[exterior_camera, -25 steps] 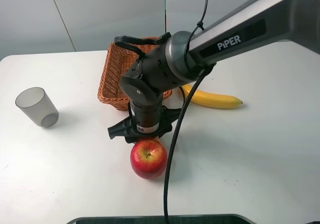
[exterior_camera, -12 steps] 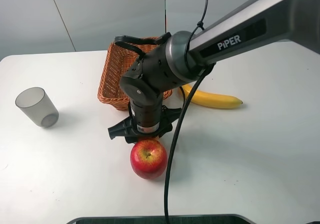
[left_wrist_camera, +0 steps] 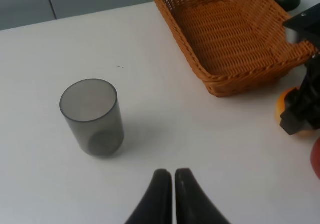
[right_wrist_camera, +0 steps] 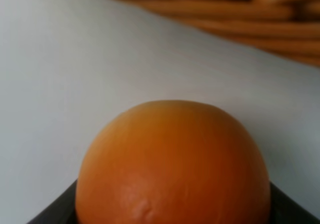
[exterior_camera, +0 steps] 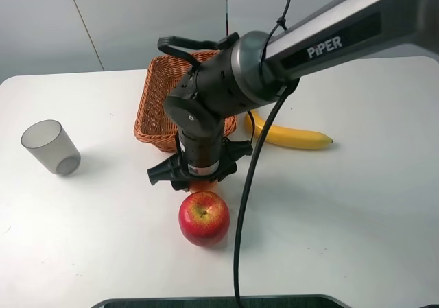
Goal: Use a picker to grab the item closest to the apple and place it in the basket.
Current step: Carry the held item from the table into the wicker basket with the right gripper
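A red apple (exterior_camera: 204, 217) rests on the white table near the front. Just behind it, an orange (exterior_camera: 204, 185) shows beneath my right gripper (exterior_camera: 200, 179), which reaches across the middle and is shut on the fruit. The orange (right_wrist_camera: 172, 169) fills the right wrist view, with dark fingers (right_wrist_camera: 50, 213) at both of its sides. The wicker basket (exterior_camera: 152, 95) stands behind the gripper and has nothing in it. My left gripper (left_wrist_camera: 173, 179) is shut with nothing in it, hanging over the table in front of the grey cup (left_wrist_camera: 92, 116).
A banana (exterior_camera: 295, 137) lies to the right of the basket. The translucent grey cup (exterior_camera: 50, 147) stands at the far left. From the left wrist view, the basket (left_wrist_camera: 230, 34), the orange (left_wrist_camera: 289, 109) and the right arm's black wrist (left_wrist_camera: 302, 109) show.
The right arm has risen a little and shifted towards the basket. The orange now shows beneath the gripper, clear of the apple.
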Available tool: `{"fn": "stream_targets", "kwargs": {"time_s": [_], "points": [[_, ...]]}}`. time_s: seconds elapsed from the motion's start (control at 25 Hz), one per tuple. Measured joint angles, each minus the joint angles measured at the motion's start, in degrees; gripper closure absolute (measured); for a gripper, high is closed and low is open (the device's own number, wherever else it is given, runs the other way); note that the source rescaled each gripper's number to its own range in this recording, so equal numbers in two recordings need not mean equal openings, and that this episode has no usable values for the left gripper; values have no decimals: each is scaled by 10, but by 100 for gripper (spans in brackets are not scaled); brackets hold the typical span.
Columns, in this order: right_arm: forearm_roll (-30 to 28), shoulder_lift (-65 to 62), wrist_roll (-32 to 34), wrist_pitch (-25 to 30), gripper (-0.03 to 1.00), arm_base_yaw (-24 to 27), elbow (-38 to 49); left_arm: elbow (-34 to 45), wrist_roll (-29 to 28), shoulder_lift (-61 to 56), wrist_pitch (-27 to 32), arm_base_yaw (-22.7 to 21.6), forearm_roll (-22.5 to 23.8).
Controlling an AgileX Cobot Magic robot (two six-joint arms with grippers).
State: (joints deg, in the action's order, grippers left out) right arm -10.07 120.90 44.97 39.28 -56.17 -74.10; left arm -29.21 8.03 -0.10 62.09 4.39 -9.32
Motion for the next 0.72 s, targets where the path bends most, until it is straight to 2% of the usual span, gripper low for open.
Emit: {"fn": "stream_targets", "kwargs": {"time_s": [0.36,0.72], "points": [[3,-87,-3,38,93,0,-1,0,1,0,0,0,0],[3,-157,-54,42,93,22,-26,0,2,0,0,0,0]]}}
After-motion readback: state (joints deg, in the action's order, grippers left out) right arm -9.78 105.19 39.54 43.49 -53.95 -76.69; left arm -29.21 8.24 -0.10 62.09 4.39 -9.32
